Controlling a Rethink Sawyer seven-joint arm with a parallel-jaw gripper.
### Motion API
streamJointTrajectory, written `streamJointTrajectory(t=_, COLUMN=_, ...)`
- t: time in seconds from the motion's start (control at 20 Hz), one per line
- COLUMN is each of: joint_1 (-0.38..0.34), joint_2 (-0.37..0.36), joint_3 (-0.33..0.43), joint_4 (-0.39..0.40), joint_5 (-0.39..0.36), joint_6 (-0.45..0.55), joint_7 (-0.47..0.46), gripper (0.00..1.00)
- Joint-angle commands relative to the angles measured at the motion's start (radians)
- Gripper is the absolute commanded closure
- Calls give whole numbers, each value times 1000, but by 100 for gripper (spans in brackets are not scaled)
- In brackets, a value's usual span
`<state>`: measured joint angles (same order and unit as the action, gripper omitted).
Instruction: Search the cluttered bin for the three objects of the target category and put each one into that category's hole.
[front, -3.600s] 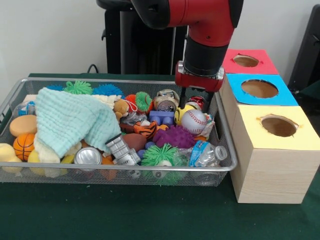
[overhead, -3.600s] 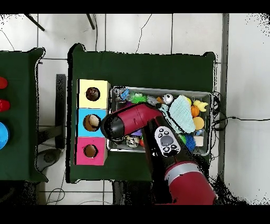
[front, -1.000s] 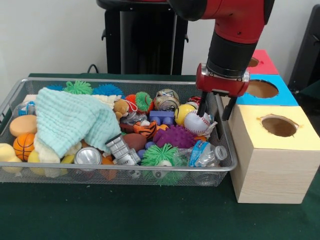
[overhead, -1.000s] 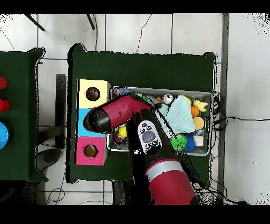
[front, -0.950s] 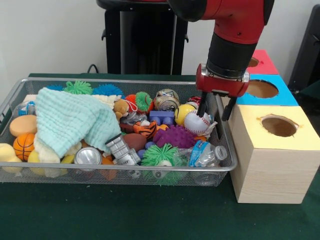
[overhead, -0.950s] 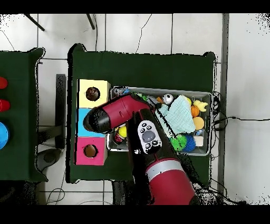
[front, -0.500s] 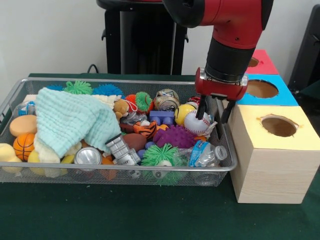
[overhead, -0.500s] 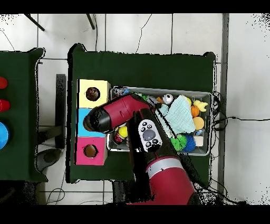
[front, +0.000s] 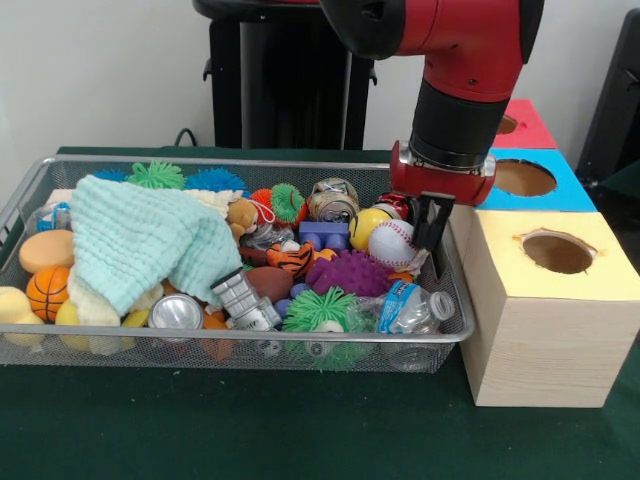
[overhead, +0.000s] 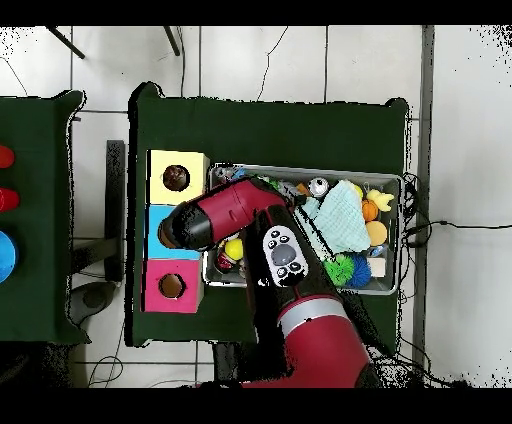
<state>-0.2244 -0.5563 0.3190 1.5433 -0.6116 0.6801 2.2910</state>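
A wire bin (front: 230, 340) holds a jumble of toys, balls, cans and bottles. My gripper (front: 430, 228) hangs over the bin's right end, just inside its wall, right of a white baseball (front: 390, 243) and beside a red can (front: 397, 204). Nothing shows in it. Close by lie a yellow ball (front: 366, 226), a purple spiky ball (front: 350, 273) and a crushed plastic bottle (front: 412, 308). Three wooden boxes with holes stand right of the bin: yellow (front: 556, 250), blue (front: 520, 178) and red (front: 495, 122). In the overhead view my arm (overhead: 230, 212) hides the gripper.
A mint cloth (front: 145, 240) covers much of the bin's left half. A silver can (front: 176, 312), a tin can (front: 333, 198), a small basketball (front: 47, 291) and green spiky balls (front: 320, 310) lie around it. Overhead, the boxes (overhead: 176, 178) line the bin's left side.
The gripper has shifted slightly right, to inside the bin's right wall, and its wrist has turned, so it now looks narrower.
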Motion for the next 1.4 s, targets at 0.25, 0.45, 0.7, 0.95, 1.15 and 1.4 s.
streamJointTrajectory(t=0.25, joint_1=-8, joint_2=72, joint_3=-24, joint_4=-33, joint_5=12, joint_6=-155, joint_7=97, gripper=100)
streamJointTrajectory(t=0.45, joint_1=5, joint_2=81, joint_3=-47, joint_4=-49, joint_5=13, joint_6=-164, joint_7=123, gripper=100)
streamJointTrajectory(t=0.7, joint_1=-16, joint_2=133, joint_3=-29, joint_4=-112, joint_5=32, joint_6=-127, joint_7=58, gripper=100)
streamJointTrajectory(t=0.95, joint_1=-25, joint_2=186, joint_3=-21, joint_4=-172, joint_5=54, joint_6=-42, joint_7=-4, gripper=100)
streamJointTrajectory(t=1.15, joint_1=-27, joint_2=211, joint_3=-24, joint_4=-199, joint_5=65, joint_6=-12, joint_7=-27, gripper=100)
streamJointTrajectory(t=1.4, joint_1=-26, joint_2=220, joint_3=-25, joint_4=-227, joint_5=73, joint_6=35, joint_7=-52, gripper=100)
